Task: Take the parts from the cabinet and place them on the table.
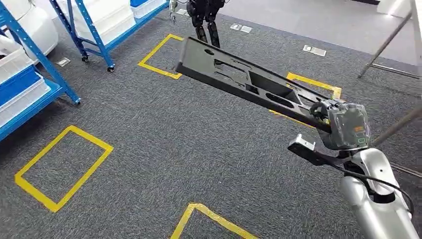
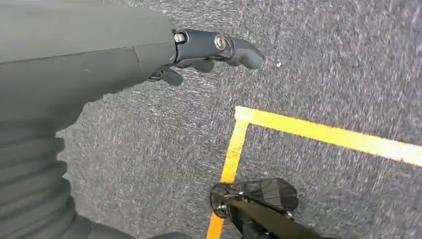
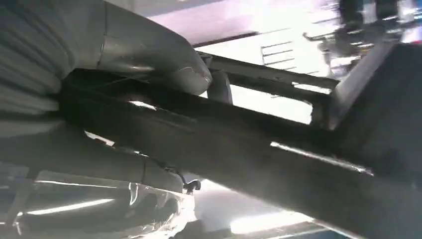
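a dark grey carpet (image 1: 164,134) covers the floor, marked with yellow tape rectangles (image 1: 62,167), one at the left, one farther off near the middle and part of another at the near edge. blue metal shelving (image 1: 37,59) on castors stands along the left, holding white bins (image 1: 107,17) and a blue bin (image 1: 17,82). beyond the carpet lies smooth grey floor (image 1: 318,17). grey metal poles (image 1: 385,47) slant in at the right.

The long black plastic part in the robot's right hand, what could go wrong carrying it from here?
The long black plastic part is held only at one end by the right hand, so the far end may sag or twist out of the fingers. That far end reaches toward another dark robot and could strike it in a turn. The blue metal shelving stands close to the left, another thing to clip.
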Available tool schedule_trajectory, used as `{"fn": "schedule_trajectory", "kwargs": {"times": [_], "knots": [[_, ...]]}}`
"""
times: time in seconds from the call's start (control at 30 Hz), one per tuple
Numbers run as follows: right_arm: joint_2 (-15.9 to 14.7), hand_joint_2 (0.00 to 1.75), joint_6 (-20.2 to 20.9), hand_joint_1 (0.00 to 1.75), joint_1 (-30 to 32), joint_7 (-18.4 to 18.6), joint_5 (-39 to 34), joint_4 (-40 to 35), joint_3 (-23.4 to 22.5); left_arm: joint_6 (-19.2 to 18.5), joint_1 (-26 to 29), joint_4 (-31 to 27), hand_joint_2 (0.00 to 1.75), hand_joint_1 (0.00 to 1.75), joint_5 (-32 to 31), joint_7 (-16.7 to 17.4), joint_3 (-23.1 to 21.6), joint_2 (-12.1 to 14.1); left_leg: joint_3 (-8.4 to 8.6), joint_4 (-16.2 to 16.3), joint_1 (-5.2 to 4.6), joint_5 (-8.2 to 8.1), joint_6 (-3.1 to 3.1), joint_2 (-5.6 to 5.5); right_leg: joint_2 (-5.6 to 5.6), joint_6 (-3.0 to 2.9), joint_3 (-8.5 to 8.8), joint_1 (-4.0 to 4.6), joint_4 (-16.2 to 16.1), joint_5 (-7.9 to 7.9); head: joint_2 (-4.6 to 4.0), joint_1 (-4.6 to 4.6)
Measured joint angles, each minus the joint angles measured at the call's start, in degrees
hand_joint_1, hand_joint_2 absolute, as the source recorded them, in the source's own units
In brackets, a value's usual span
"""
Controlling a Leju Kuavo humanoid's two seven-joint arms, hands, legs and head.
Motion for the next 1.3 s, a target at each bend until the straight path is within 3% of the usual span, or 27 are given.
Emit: {"fn": "schedule_trajectory", "kwargs": {"times": [0.07, 0.1, 0.13, 0.23, 0.27, 0.33, 0.4, 0.47, 0.5, 0.57, 0.6, 0.63, 0.67, 0.7, 0.77, 0.8, 0.83, 0.87, 0.93, 0.97, 1.03, 1.1, 1.13, 1.17, 1.23, 1.27, 1.3], "knots": [[-1.5, 1.75, -0.5, 1.75, 2.0, 0.0, -0.4, -1.3, -2.9, 0.0, 0.1, 0.0, 1.75, 0.0, -0.7, 0.0, -0.5, 0.0, 4.93, -10.0, 0.1, 5.64, 0.57, -1.23, 1.72, 0.15, 0.13, 0.01, 0.1, 0.09, 0.0, -0.04], [-1.8, 1.75, -0.7, 1.75, 2.9, 0.0, -0.4, -2.0, -4.0, 0.1, 0.1, 0.0, 1.75, 0.0, -0.8, 0.1, -0.8, 0.0, 6.97, -14.3, 0.31, 7.41, 1.06, -4.47, 2.35, 0.25, 0.05, -0.16, 0.1, 0.16, 0.0, 0.07], [-1.9, 1.75, -1.2, 1.75, 3.4, 0.0, -0.3, -2.3, -4.9, 0.2, 0.1, 0.2, 1.75, 0.0, -0.8, 0.3, -0.8, 0.2, 7.29, -15.4, 0.56, 6.99, 1.47, -7.37, 3.0, 0.7, -0.35, 0.42, 0.4, 0.39, 0.0, 0.18], [-1.8, 1.75, -1.3, 1.75, 4.0, 0.0, 1.0, -2.7, -6.6, 0.5, 0.1, 0.3, 1.75, 0.0, -0.9, 0.6, -1.0, -0.1, 7.51, -16.0, -0.35, 7.06, 1.94, -4.83, 5.91, 2.1, -1.22, -0.76, -0.3, 1.35, 0.0, -0.2], [-1.9, 1.75, -1.3, 1.75, 4.1, 0.1, 1.5, -2.7, -7.0, 0.6, 0.1, 0.3, 1.75, 0.0, -0.9, 0.6, -1.2, -0.2, 7.94, -17.0, -0.3, 7.67, 2.44, -3.7, 6.87, 2.72, -1.41, -0.32, -0.8, 1.76, 0.0, -0.09], [-2.1, 1.75, -1.2, 1.75, 3.8, 0.4, 2.2, -2.6, -8.0, 0.7, 0.1, 0.3, 1.75, 0.0, -1.3, 0.5, -1.4, -0.5, 8.38, -18.4, 0.1, 8.66, 2.98, -1.81, 0.02, 2.06, -3.61, 0.04, 3.0, -0.36, 0.0, 0.1], [-1.8, 1.75, -1.2, 1.75, 3.6, 0.5, 2.3, -2.4, -8.2, 0.7, 0.2, 0.3, 1.75, 0.0, -1.6, 0.5, -1.6, -0.6, 8.2, -18.4, -0.04, 8.72, 3.0, 0.31, -2.01, 1.91, -8.01, -0.26, 12.4, -4.4, 0.0, 0.31], [-1.7, 1.75, -1.2, 1.75, 3.8, 0.6, 2.3, -2.1, -8.3, 0.7, 0.3, 0.4, 1.75, 0.0, -1.7, 0.5, -1.9, -0.6, 8.03, -18.3, -0.05, 8.69, 2.95, 2.17, -2.21, 2.73, -10.66, -0.81, 18.6, -6.1, 0.0, 0.44], [-1.6, 1.75, -1.2, 1.75, 3.8, 0.7, 2.3, -2.0, -8.4, 0.7, 0.3, 0.4, 1.75, 0.0, -1.7, 0.5, -1.9, -0.7, 8.04, -18.3, 0.01, 8.58, 2.77, 3.12, -2.36, 3.45, -10.11, -1.27, 17.8, -5.44, 0.0, 0.42], [-1.6, 1.75, -1.2, 1.75, 3.9, 0.8, 2.3, -1.8, -8.7, 0.7, 0.3, 0.4, 1.75, 0.0, -1.7, 0.5, -2.1, -0.8, 8.25, -18.2, 0.33, 8.24, 2.1, 4.57, -3.54, 5.28, -5.07, -2.35, 9.2, -2.26, 0.0, 0.42], [-1.6, 1.75, -1.2, 1.75, 3.9, 0.8, 2.4, -1.8, -8.8, 0.7, 0.3, 0.4, 1.75, 0.0, -1.7, 0.5, -2.3, -0.7, 8.34, -17.7, 0.35, 7.84, 1.47, 5.2, -6.03, 6.35, -1.48, -2.94, 3.1, -0.5, 0.0, 0.46], [-1.4, 1.75, -1.2, 1.75, 3.8, 0.9, 2.4, -1.7, -8.9, 0.8, 0.3, 0.4, 1.75, 0.0, -1.7, 0.5, -2.3, -0.4, 8.14, -17.1, -0.27, 7.23, 0.64, 5.83, -8.77, 6.37, -0.49, -2.66, 1.3, -1.04, 0.0, 0.37], [-1.1, 1.75, -1.0, 1.75, 3.7, 0.6, 2.5, -1.6, -8.9, 1.2, 0.2, 0.4, 1.75, 0.0, -1.4, 0.4, -2.3, -0.4, 8.09, -16.9, -0.16, 6.84, 0.14, 6.27, -7.44, 5.23, -0.3, -2.01, 1.2, -0.79, 0.0, 0.16], [-0.5, 1.75, -0.3, 1.75, 2.6, -0.2, 2.6, -0.9, -8.8, 1.9, -0.1, 0.3, 1.75, 0.0, -0.5, 0.2, -2.2, -0.5, 8.21, -16.8, -0.33, 6.85, -0.01, 6.81, -6.73, 4.2, -0.51, -2.57, 1.4, -0.72, 0.0, -0.15], [0.7, 1.75, 0.3, 1.75, -1.5, -0.5, 3.3, 2.1, -7.8, 2.9, -1.9, 0.2, 1.75, 0.0, 0.4, 1.2, -2.1, -1.1, 8.25, -16.8, 0.19, 6.91, -0.29, 8.06, -4.93, 3.59, -1.43, -2.31, 1.7, -0.48, 0.0, -0.53], [1.0, 1.75, 0.3, 1.75, -3.1, -0.3, 3.4, 3.4, -7.2, 3.1, -3.1, -0.1, 1.75, 0.0, 0.3, 2.0, -2.1, -1.5, 8.07, -16.5, 0.62, 6.53, -0.73, 7.83, -4.11, 2.98, -1.44, -2.11, 1.7, -0.34, 0.0, -0.61], [1.1, 1.75, 0.0, 1.75, -4.0, 0.0, 3.3, 4.0, -7.0, 3.1, -4.0, -0.2, 1.75, 0.0, 0.3, 2.4, -2.1, -1.6, 7.39, -14.7, 1.01, 4.9, -0.73, 4.53, -3.92, 2.7, -1.44, -1.98, 1.7, -0.29, 0.0, -0.9], [1.1, 1.75, -0.2, 1.75, -4.9, 0.0, 3.0, 4.7, -6.7, 3.2, -4.5, -0.3, 1.75, 0.0, 0.2, 2.6, -2.1, -1.8, 5.69, -10.8, 1.0, 2.53, -0.49, 2.24, -3.54, 2.41, -1.47, -1.73, 1.7, -0.22, 0.0, -0.81], [1.5, 1.75, -0.5, 1.75, -5.7, 0.0, 2.3, 5.7, -6.2, 3.1, -4.9, -0.5, 1.75, 0.0, 0.1, 2.6, -2.1, -2.2, 0.81, -0.8, 0.73, -1.7, 0.09, 0.51, -2.28, 1.73, -1.52, -0.94, 1.7, -0.16, 0.0, -1.16], [1.6, 1.75, -0.6, 1.75, -5.7, 0.0, 2.0, 6.1, -6.0, 3.1, -4.9, -0.5, 1.75, 0.0, 0.1, 2.6, -2.1, -2.3, -1.16, 2.5, 0.53, -2.27, 0.62, 0.32, -1.4, 1.47, -1.53, -0.49, 1.7, -0.09, 0.0, -1.07], [1.6, 1.75, -0.6, 1.75, -5.7, 0.3, 1.6, 6.6, -5.9, 3.1, -4.6, -0.5, 1.75, 0.0, -0.1, 2.5, -2.1, -2.3, -1.2, 0.5, -0.29, 0.89, 2.02, -0.25, 0.65, 1.18, -1.5, 0.19, 1.7, -0.02, 0.0, -1.12], [1.5, 1.75, -0.4, 1.75, -5.7, 0.4, 1.2, 7.0, -5.9, 3.1, -4.6, -0.5, 1.75, 0.0, -0.3, 2.5, -2.1, -2.3, 2.36, -8.8, -1.25, 6.71, 3.46, -1.91, 2.4, 0.98, -1.47, 0.37, 1.7, 0.12, 0.0, -1.09], [1.5, 1.75, -0.3, 1.75, -5.7, 0.4, 1.0, 7.3, -5.9, 3.4, -4.9, -0.6, 1.75, 0.0, -0.6, 2.6, -2.1, -2.2, 3.9, -13.3, -1.59, 8.88, 4.26, -6.02, 2.98, 0.97, -1.62, 0.1, 1.6, 0.18, 0.0, -1.03], [1.6, 1.75, -0.2, 1.75, -6.1, 0.4, 1.0, 7.8, -5.8, 3.7, -5.1, -0.6, 1.75, 0.0, -0.7, 2.8, -2.1, -2.2, 4.26, -14.0, -1.24, 8.68, 4.61, -7.19, 3.7, 0.94, -1.87, 0.76, 1.7, 0.34, 0.0, -0.9], [1.8, 1.75, -0.2, 1.75, -6.1, 0.8, 1.0, 8.6, -5.7, 3.8, -5.6, -0.7, 1.75, 0.0, -0.9, 3.1, -2.1, -2.5, 4.54, -14.5, -1.72, 8.5, 4.46, -5.82, 5.39, 1.5, -2.28, -0.26, 1.4, 0.72, 0.0, -1.25], [1.6, 1.75, -0.2, 1.75, -6.1, 1.1, 1.0, 8.9, -5.8, 3.8, -5.8, -0.9, 1.75, 0.0, -1.0, 3.1, -2.1, -2.6, 4.81, -15.0, -1.88, 8.7, 4.55, -5.05, 6.27, 1.98, -2.33, -0.25, 1.0, 1.07, 0.0, -1.36], [1.1, 1.75, -0.2, 1.75, -6.1, 1.2, 1.1, 9.0, -6.1, 3.7, -5.9, -1.0, 1.75, 0.0, -1.1, 3.1, -2.1, -2.8, 5.44, -16.6, -1.31, 9.54, 4.41, -3.95, 6.83, 2.39, -2.47, 0.61, 0.8, 1.39, 0.0, -1.25]]}}
